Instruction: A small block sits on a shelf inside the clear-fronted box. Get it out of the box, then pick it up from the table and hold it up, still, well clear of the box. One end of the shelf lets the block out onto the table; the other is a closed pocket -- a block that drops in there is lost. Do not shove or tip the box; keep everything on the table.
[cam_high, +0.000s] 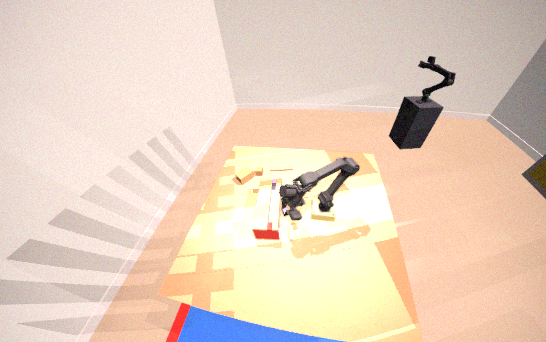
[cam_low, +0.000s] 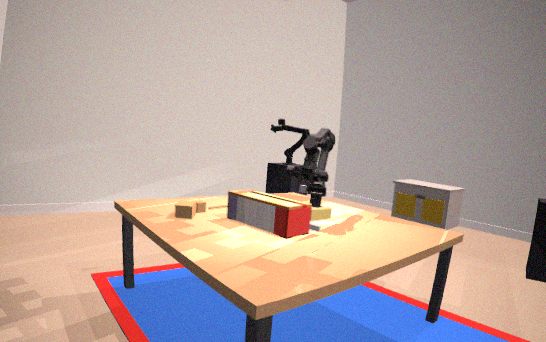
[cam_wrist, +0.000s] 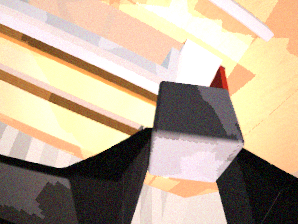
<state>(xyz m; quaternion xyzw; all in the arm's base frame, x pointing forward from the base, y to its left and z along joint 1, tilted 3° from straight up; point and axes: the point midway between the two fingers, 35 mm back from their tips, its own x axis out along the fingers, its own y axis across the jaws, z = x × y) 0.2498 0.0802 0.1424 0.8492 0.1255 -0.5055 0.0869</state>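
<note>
Item 1: block (cam_wrist: 193, 132). Small grey cube, dark top face, paler front face. Sat clamped between the two dark fingers of the pincer (cam_wrist: 182, 183), seen close in wrist view. Out of the box, off the desk surface. Too small to pick out in top or exterior views.

Item 2: pincer (cam_high: 291, 210). Clenched on the block, fingers pressed to its left and right sides. Hung beside the box's long side, toward the red end, per top view.

Item 3: arm (cam_low: 316, 165). Dark, elbow raised, wrist bent down behind the box in exterior view. Base stood on a pale pad (cam_high: 323, 215) on the desk.

Item 4: box (cam_low: 270, 212). Long, low, upright on the desk (cam_low: 280, 270). Red end panel (cam_low: 292, 221) faced the exterior cam; grey side panels along its length. Red corner (cam_wrist: 220, 79) showed behind the block in wrist view.

Item 5: two tan blocks (cam_low: 190, 208). Near far-left desk edge, just beside each other, well apart from the box.

Item 6: misc. Blue rug w/ red border (cam_low: 200, 310) under the desk. Black pedestal (cam_high: 415, 122) w/ second small arm, off desk. Grey cabinet w/ yellow doors (cam_low: 426, 202) by the wall.
</note>
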